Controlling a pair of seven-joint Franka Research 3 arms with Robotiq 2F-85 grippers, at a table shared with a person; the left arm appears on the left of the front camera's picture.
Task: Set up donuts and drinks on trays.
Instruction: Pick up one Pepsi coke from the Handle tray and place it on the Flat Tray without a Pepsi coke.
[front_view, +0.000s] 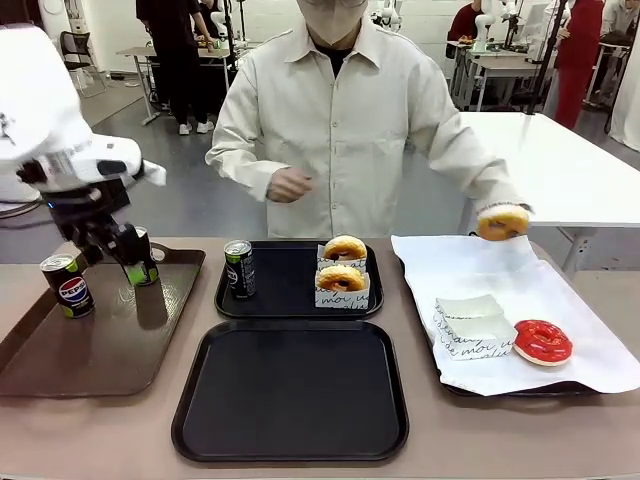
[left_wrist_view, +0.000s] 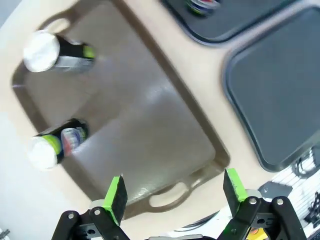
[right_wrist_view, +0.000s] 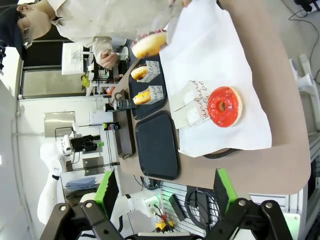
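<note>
Two black trays lie mid-table: the near one (front_view: 290, 390) is bare, and the far one (front_view: 290, 292) carries a dark can (front_view: 240, 268) and two plain donuts (front_view: 342, 278) in white sleeves. A person's hand holds a pink-topped donut (front_view: 502, 222) above the paper-lined tray. A red-iced donut (front_view: 542, 342) lies on that paper beside empty sleeves (front_view: 475, 325). My left gripper (front_view: 112, 258) hangs open over the brown tray (left_wrist_view: 150, 120), between a Pepsi can (front_view: 68, 285) and a green-marked can (front_view: 142, 255). My right gripper (right_wrist_view: 165, 190) is open, high off the table's right end.
The brown tray (front_view: 100, 340) sits at the left, the white paper (front_view: 560, 290) covers the tray at the right. The person stands at the far side, their other hand held in a fist at the waist. A strip of bare tabletop (front_view: 560, 430) runs along the front edge.
</note>
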